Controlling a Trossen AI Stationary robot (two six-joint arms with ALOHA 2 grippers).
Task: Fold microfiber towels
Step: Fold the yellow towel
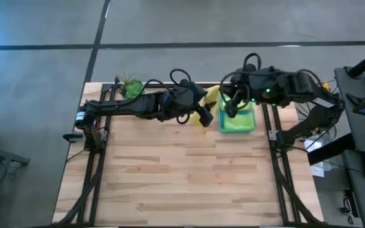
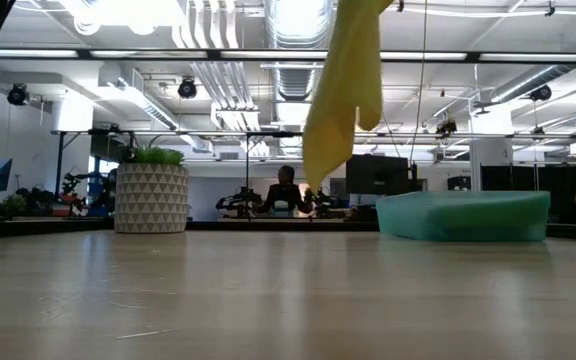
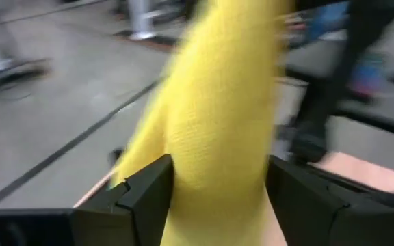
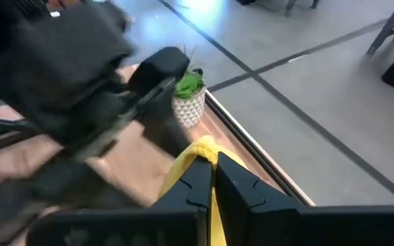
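Yellow towel (image 1: 211,96) hangs mid-air at upper centre of the high view, above the wooden surface (image 1: 182,171). Left pincer (image 3: 217,198) is part open around its bunched middle; right pincer (image 4: 209,179) is clenched on its edge, over the green bin (image 1: 237,120).

high – overhead; low – table-level; wrists close; all share yellow towel (image 2: 343,90)
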